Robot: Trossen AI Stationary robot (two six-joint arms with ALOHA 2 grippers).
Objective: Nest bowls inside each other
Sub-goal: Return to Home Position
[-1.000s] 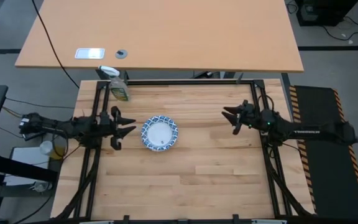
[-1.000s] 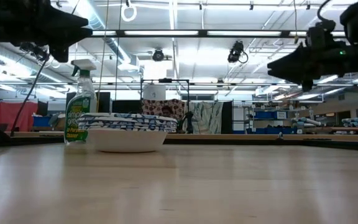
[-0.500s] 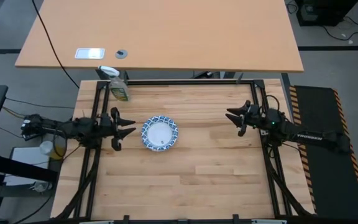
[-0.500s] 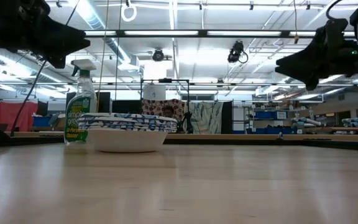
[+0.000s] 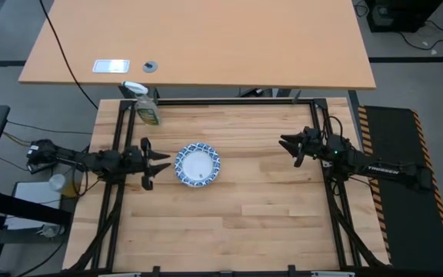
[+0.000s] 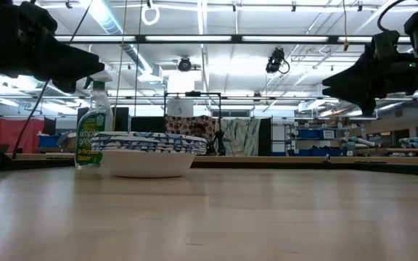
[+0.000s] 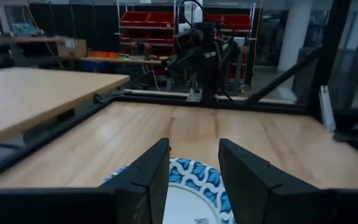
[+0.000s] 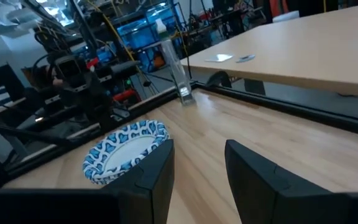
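Observation:
A stack of nested bowls (image 5: 198, 165), white inside with blue-patterned rims, stands left of the table's middle. In the low view the bowls (image 6: 148, 154) rest by the bottom bowl's base on the wood. My left gripper (image 5: 158, 161) hovers level just left of the stack, open and above rim height, and its wrist view shows the top bowl (image 7: 194, 186) past its fingers. My right gripper (image 5: 288, 145) hangs open near the table's right edge, far from the bowls (image 8: 126, 152), with nothing between its fingers.
A green-yellow spray bottle (image 5: 146, 108) stands at the far left corner, behind the bowls. A dark metal frame (image 5: 229, 101) runs along the table's far edge and sides. Bare wood lies between the stack and my right gripper and toward the near edge.
My left gripper has sunk a little beside the bowls, staying open. My right gripper has drawn back slightly toward the table's right edge and rolled a little. The bowls have kept still.

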